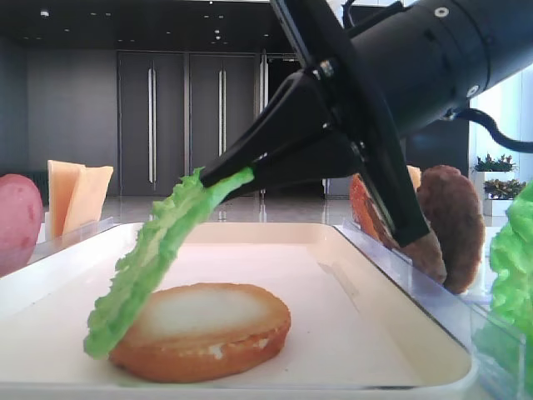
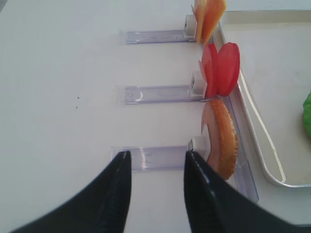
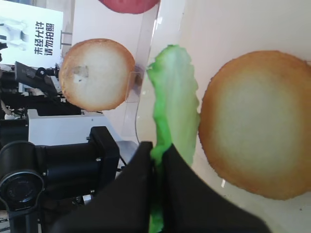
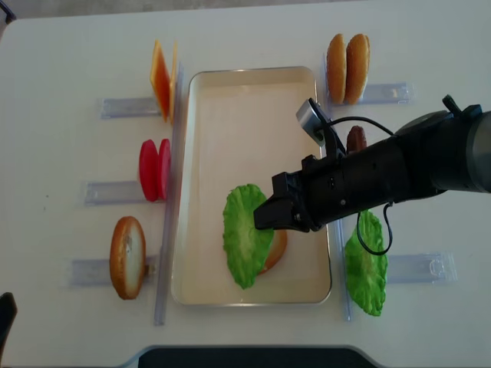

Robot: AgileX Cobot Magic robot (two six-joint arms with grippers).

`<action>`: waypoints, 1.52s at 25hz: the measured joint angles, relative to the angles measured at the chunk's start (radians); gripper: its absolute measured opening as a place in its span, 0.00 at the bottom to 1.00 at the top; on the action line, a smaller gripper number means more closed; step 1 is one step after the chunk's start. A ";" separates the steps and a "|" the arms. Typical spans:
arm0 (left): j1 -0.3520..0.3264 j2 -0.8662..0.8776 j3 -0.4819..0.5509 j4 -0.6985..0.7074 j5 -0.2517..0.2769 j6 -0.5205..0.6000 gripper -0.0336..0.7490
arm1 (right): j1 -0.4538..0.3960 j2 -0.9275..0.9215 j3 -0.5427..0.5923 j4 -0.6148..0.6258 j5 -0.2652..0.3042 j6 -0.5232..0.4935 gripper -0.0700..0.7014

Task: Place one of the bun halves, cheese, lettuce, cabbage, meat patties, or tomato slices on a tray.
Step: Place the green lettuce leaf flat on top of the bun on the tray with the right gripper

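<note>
1. Overhead view gives the whole layout: the right gripper (image 4: 265, 217) reaches over the tray (image 4: 230, 100), clamped on the edge of a lettuce leaf (image 4: 245, 234). The leaf hangs just off the fingertips and mostly covers a bun half (image 4: 278, 247) lying in the tray; only a sliver of bun peeks out under the arm.

2. The low side view shows what the top one can't: the leaf (image 1: 158, 258) is tilted. Its top edge is pinched in the jaws, and its lower end droops down against the near-left side of the bun half (image 1: 204, 329), which lies flat, pale face up.

3. The right wrist cam confirms the grip up close: both black fingers (image 3: 141, 184) squeeze the green edge (image 3: 170, 97), no gap. The tray bun (image 3: 257, 121) sits right beside the leaf. Past the tray rim, another bun half (image 3: 97, 73) stands in a clear rack.

4. The left gripper (image 2: 155, 158) shows best in its own cam. It holds nothing, and the fingers are spaced apart, partly open. Just ahead of it is a clear rack (image 2: 150, 158) with that standing bun (image 2: 223, 138), then tomato slices (image 2: 221, 70) and cheese (image 2: 209, 19) further out.

5. The overhead shows both sides of the right arm: spare lettuce (image 4: 367, 264), a meat patty (image 4: 357, 138) mostly hidden by the arm, and two more buns (image 4: 347, 67).
</note>
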 joint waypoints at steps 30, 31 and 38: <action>0.000 0.000 0.000 0.000 0.000 0.000 0.40 | 0.000 -0.023 0.000 -0.068 -0.102 -0.045 0.57; 0.000 0.000 0.000 0.000 0.000 0.000 0.40 | 0.000 -0.033 0.000 -0.084 -0.117 -0.041 0.57; 0.000 0.000 0.000 0.000 0.000 0.000 0.40 | 0.000 -0.147 0.000 -0.266 -0.226 0.073 0.57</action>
